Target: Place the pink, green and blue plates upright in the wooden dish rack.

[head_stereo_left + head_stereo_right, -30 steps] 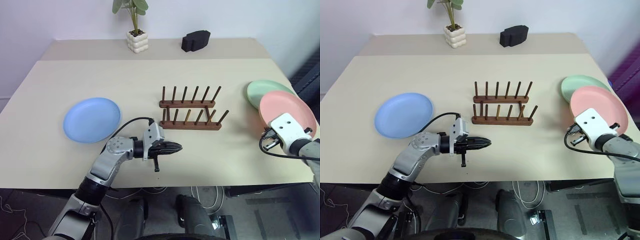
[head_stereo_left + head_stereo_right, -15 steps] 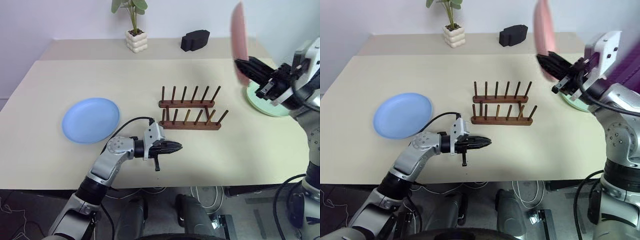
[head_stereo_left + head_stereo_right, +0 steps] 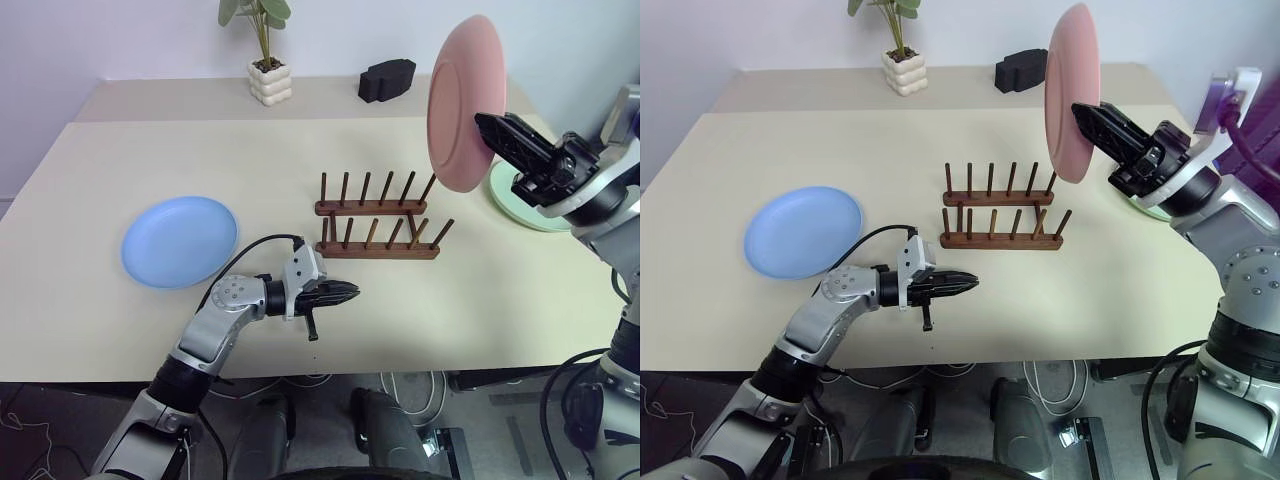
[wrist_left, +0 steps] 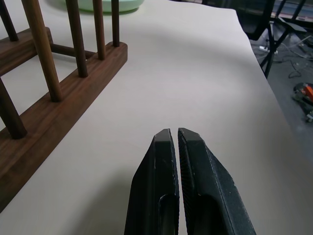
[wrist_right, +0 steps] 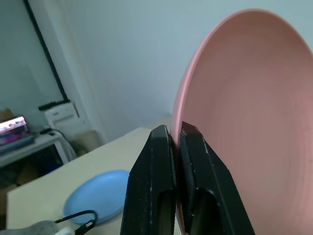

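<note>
Standing on edge in right pincer [image 3: 484,122], pink plate [image 3: 463,102] above wooden dish rack [image 3: 379,222]

This looks like a robotics lab or test room set up in an office. A plain beige tabletop [image 3: 300,170] stands against a bare white wall [image 3: 130,35], with loose cables [image 3: 400,385] trailing on the floor beneath its front edge. Behind, the right wrist view shows a side desk [image 5: 29,147] carrying a lit monitor [image 5: 12,126] and a white box-shaped device [image 5: 61,115]. A small potted plant [image 3: 268,55] at the far edge is the one decorative touch.
</note>
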Controlling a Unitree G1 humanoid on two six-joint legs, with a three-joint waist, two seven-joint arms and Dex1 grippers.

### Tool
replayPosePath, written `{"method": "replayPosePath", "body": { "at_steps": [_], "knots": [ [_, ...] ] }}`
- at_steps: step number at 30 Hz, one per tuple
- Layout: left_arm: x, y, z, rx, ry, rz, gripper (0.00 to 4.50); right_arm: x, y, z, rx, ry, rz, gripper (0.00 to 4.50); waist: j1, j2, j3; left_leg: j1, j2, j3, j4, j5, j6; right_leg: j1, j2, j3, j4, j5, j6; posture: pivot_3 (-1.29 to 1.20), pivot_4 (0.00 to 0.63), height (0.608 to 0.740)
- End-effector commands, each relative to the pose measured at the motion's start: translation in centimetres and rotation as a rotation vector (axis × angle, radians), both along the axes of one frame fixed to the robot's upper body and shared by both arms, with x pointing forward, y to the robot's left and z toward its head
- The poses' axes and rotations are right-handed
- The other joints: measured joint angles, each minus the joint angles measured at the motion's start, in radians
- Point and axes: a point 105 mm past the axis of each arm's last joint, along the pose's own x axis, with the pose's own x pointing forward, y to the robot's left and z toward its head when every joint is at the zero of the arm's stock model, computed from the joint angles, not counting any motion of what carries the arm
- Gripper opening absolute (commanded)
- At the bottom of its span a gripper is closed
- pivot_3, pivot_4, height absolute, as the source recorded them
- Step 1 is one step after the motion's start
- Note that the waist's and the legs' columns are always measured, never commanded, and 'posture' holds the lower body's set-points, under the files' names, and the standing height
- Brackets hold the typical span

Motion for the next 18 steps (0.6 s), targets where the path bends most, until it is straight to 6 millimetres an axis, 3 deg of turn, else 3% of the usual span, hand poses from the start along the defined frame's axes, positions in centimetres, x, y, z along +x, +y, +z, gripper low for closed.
{"method": "replayPosePath", "body": {
  "at_steps": [1, 6, 18],
  "knots": [
    [0.0, 0.1, 1.4, -0.031, -0.051, 0.001, 0.16, -0.6, -0.3, 0.2, 0.063, -0.004, 0.029, 0.06, 0.0, 0.0, 0.0, 0.0, 0.0, 0.0, 0.0, 0.0, 0.0, 0.0, 0.0, 0.0, 0.0, 0.0, 0.0, 0.0, 0.15, 0.736],
    [0.0, 0.4, 1.7, -0.044, -0.057, 0.01, 0.16, -0.4, -0.2, -1.2, 0.072, 0.048, 0.042, 0.06, 0.0, 0.0, 0.0, 0.0, 0.0, 0.0, 0.0, 0.0, 0.0, 0.0, 0.0, 0.0, 0.0, 0.0, 0.0, 0.0, 0.15, 0.736],
    [1.2, 0.6, 4.5, -0.183, -0.15, 0.089, 0.16, 0.5, -0.9, -2.8, 0.11, 0.131, 0.05, 0.06, 0.0, 0.0, 0.0, 0.0, 0.0, 0.0, 0.0, 0.0, 0.0, 0.0, 0.0, 0.0, 0.0, 0.0, 0.0, 0.0, 0.15, 0.736]
  ]
}}
